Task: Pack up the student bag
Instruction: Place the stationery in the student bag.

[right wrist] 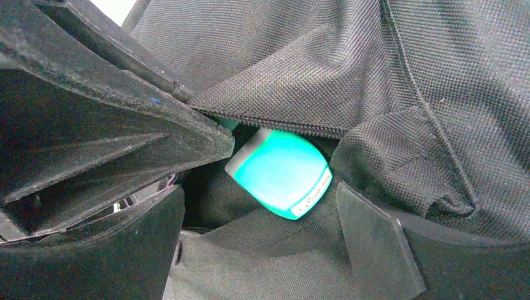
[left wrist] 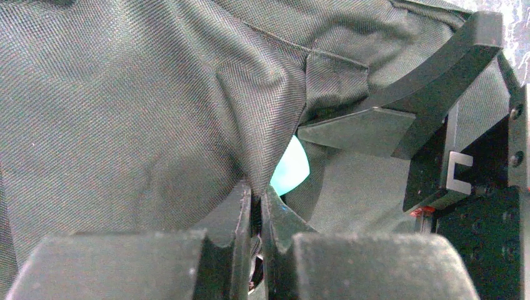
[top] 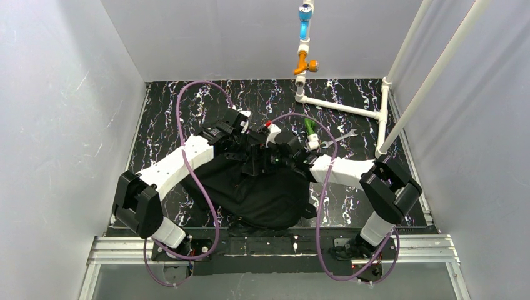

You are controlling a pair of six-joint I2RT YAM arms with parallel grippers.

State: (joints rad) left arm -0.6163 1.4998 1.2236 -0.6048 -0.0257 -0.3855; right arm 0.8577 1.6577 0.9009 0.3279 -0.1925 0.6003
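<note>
Toward the middle of the near edge of the black marbled worktop (top: 161,122), the student bag (top: 269,194): big, black, soft, slumped flat, with its opening turned to the far edge. At that far rim, both arms meeting from either side.

Tight clench of the left fingers (left wrist: 237,219) on a raised fold of the bag's fabric, right at the lip of the opening. No gap between them beyond the pinched cloth. Fold held up like a tent flap in the left wrist view.

Wide spread of the right fingers (right wrist: 375,250), released, gripping nothing, poked into the mouth of the bag just beside the left ones. Between them, apart from either pad, a rounded teal object (right wrist: 278,175) with a pale label strip along one edge. Tucked under the zip edge, resting on the inner fabric. Identity unclear.

Beyond the bag, toward the far right of the worktop: a silver wrench (top: 340,137) and a green item with a white end (top: 309,128) just beside it. Near the wrists, a small white piece with a red tip (top: 272,127). At the far right corner, a white pipe frame (top: 350,109), with an orange valve (top: 305,64) higher up.
</note>
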